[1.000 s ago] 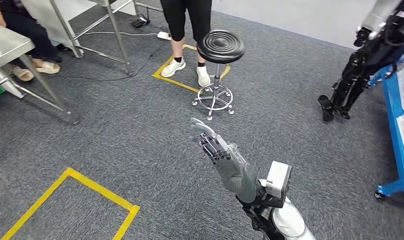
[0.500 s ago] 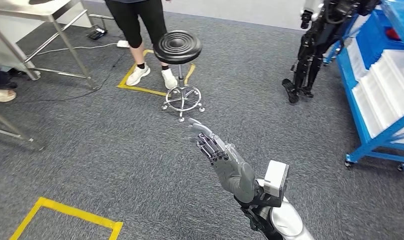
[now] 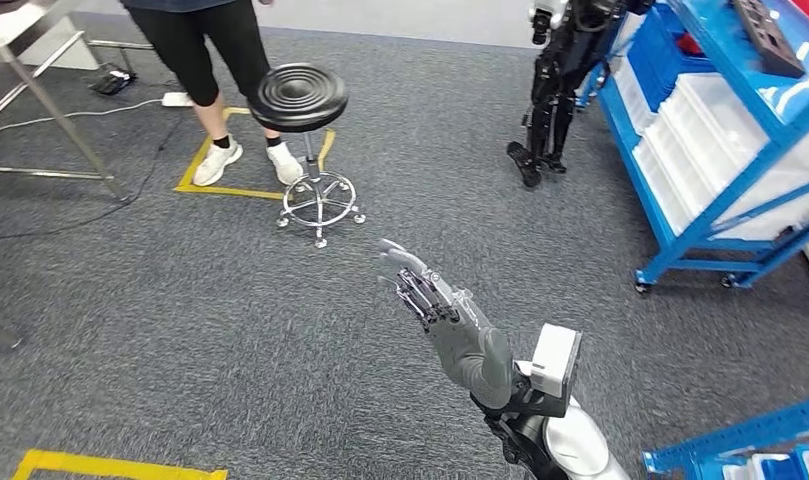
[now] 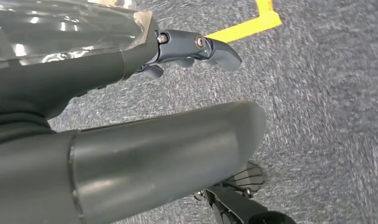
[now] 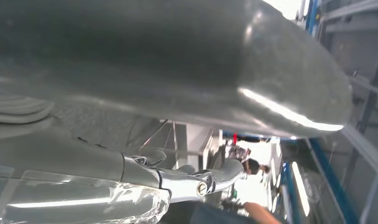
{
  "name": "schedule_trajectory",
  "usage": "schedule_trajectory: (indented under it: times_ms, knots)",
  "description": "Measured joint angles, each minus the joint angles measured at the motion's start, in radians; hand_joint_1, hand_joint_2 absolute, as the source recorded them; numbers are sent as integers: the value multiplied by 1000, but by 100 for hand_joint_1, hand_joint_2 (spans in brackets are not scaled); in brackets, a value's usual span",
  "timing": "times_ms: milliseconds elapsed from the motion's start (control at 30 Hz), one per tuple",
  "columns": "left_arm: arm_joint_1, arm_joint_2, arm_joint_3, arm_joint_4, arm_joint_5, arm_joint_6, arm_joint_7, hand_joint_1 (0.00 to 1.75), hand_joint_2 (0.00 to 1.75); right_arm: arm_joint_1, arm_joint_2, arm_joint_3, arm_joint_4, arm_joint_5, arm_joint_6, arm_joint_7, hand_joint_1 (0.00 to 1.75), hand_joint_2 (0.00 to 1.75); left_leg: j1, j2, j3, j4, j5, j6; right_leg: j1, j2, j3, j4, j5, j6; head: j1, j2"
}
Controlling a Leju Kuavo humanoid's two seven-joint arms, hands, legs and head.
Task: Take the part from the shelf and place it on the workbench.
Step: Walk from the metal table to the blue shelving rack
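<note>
My right hand [image 3: 445,315] reaches forward over the grey carpet with its fingers stretched apart and nothing in it. Its thick thumb [image 5: 187,60] looms close in the right wrist view. The blue shelf [image 3: 700,215] stands at the right, well beyond the hand. A dark blocky part [image 3: 770,35] lies on its top level, and something red [image 3: 688,42] sits further back. My left hand [image 4: 168,149] hangs above the floor with its fingers apart and holds nothing. The leg of a metal workbench [image 3: 65,130] rises at the far left.
A black round stool [image 3: 302,97] on a chrome base stands ahead, with a person's legs [image 3: 205,75] just behind it. Another dark robot [image 3: 550,95] stands by the shelf's far end. White bins [image 3: 715,130] fill the shelf's lower levels. Yellow tape [image 3: 120,466] marks the floor.
The whole view has swung to the right: stool, person and workbench slid left, and the blue shelf came far more into view. My right hand keeps the same outstretched pose.
</note>
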Motion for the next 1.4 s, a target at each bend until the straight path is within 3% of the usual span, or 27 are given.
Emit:
schedule_trajectory:
  times_ms: [33,100,167,200,267,300,367,400,467,500,533,567,633,700,767,833,900,967,1000,1033,1067,1133,1200,1267,1300,1333,1400]
  knots:
    - [-1,0,0,0,0,0,0,0,0,1,0,0,0,0,0,0,0,0,0,13,2,0,-2,-1,-2,-6,16,-31,15,7,0,0]
    - [-1,0,0,0,0,0,0,0,0,1,0,0,0,0,0,0,0,0,-2,34,8,0,-8,-7,-1,-41,92,-169,60,18,1,0]
    - [-1,0,0,0,0,0,0,0,0,-1,0,0,0,1,0,0,0,0,-8,53,14,0,-17,-18,7,-72,149,-267,86,11,0,0]
    - [-2,0,0,0,0,0,0,0,0,-1,1,0,0,1,0,0,0,0,-10,62,18,-1,-20,-24,12,-75,157,-282,89,4,-1,0]
    - [-5,-1,0,0,-1,1,0,0,0,0,0,0,0,1,0,0,0,0,-8,76,27,-5,-25,-34,11,-52,158,-286,92,-10,-2,0]
    - [-7,-1,0,-1,-1,1,0,0,0,0,0,-1,-1,1,0,0,0,0,-5,63,28,0,-32,-40,6,-41,159,-289,94,-16,-4,0]
    - [-9,-2,0,-1,-4,1,-1,0,0,-1,3,0,-2,2,0,1,0,0,-1,8,0,66,-75,-46,-5,-20,164,-294,96,-32,-9,0]
    - [-8,-2,0,-1,-5,1,-1,0,0,-2,4,0,-2,3,0,1,0,0,-1,-19,-31,127,-107,-47,-3,-10,164,-294,96,-39,-11,0]
    - [-4,-2,0,-1,-6,1,-1,0,0,-1,6,0,-1,4,0,2,0,0,-1,-38,-98,247,-152,-48,1,13,164,-294,95,-46,-12,0]
    - [-3,-2,0,-1,-6,1,-1,0,0,1,7,1,-1,5,0,2,0,0,0,-39,-116,270,-149,-48,2,27,164,-294,96,-47,-13,0]
    - [-2,-2,0,-1,-6,1,-1,0,0,2,7,1,-1,6,0,2,0,0,2,-41,-116,254,-125,-49,2,40,165,-293,96,-47,-13,0]
    - [-1,-1,0,-1,-6,1,-1,0,0,2,7,1,-1,6,0,3,0,0,4,-45,-98,207,-88,-50,1,54,166,-292,96,-46,-13,0]
    - [-1,-1,0,-1,-6,1,-1,0,0,2,7,1,-1,7,-1,3,0,0,14,-83,-46,83,-22,-51,4,79,164,-285,94,-40,-12,0]
    - [0,-1,0,-1,-6,2,-1,0,0,2,8,0,-1,7,-1,4,0,0,13,-109,-22,24,-4,-46,7,100,158,-281,94,-27,-12,0]
    - [-1,-2,0,-1,-6,4,-1,0,0,2,8,0,-1,7,0,4,0,0,7,-89,-19,17,-1,-31,5,119,151,-284,99,-12,-11,0]
    - [-2,-1,0,-1,-6,7,-1,0,0,2,7,-1,-2,7,0,5,0,0,6,-64,-12,7,7,-14,6,87,133,-260,88,-5,-8,0]
    - [-2,0,0,-1,-6,9,-2,0,0,1,7,-2,-2,7,0,5,0,0,2,-39,-8,0,11,-2,7,27,85,-166,45,-10,-4,0]
    - [1,0,0,-1,-6,10,-2,0,0,3,7,-2,-1,7,0,5,0,0,-3,-12,-9,0,10,2,3,4,26,-46,0,-11,-2,0]
    - [2,0,0,-1,-6,10,-2,0,0,4,6,-2,-1,7,0,5,0,0,-4,1,-9,0,9,2,1,1,13,-18,-7,-8,-2,0]
    - [2,0,0,-1,-6,10,-2,0,0,5,6,-2,-1,7,0,5,0,0,-5,15,-8,0,7,2,0,-2,19,-27,0,-2,-1,0]
    - [1,0,0,-1,-6,10,-2,0,0,6,6,-2,-1,7,0,5,0,0,-5,27,-7,0,5,0,-1,-10,46,-74,17,6,-1,0]
    - [1,0,0,-2,-6,10,-2,0,0,6,6,-2,-1,7,0,5,0,0,-7,48,0,1,-2,-9,2,-49,126,-211,58,14,-1,0]
    - [1,0,0,-1,-6,10,-2,0,0,5,6,-2,-1,7,0,5,0,0,-11,66,8,0,-9,-20,11,-74,168,-280,76,6,-2,0]
    - [-2,-1,0,-2,-6,10,-2,0,0,5,6,-3,-1,7,-1,6,0,0,-11,85,18,-4,-14,-30,16,-56,168,-283,79,-7,-3,0]
    - [-4,-1,0,-2,-6,10,-2,0,0,6,6,-3,-2,8,-1,6,0,0,-8,82,21,-3,-18,-36,11,-44,170,-287,81,-13,-3,0]
    - [-6,-2,0,-3,-6,10,-2,0,0,5,6,-4,-2,8,-1,6,0,0,-6,64,18,9,-29,-40,6,-33,173,-290,82,-20,-4,0]
    - [-7,-3,0,-4,-7,9,-2,0,0,4,8,-4,-3,8,-1,5,0,0,-1,1,-22,94,-79,-46,-5,-11,179,-294,84,-36,-10,0]
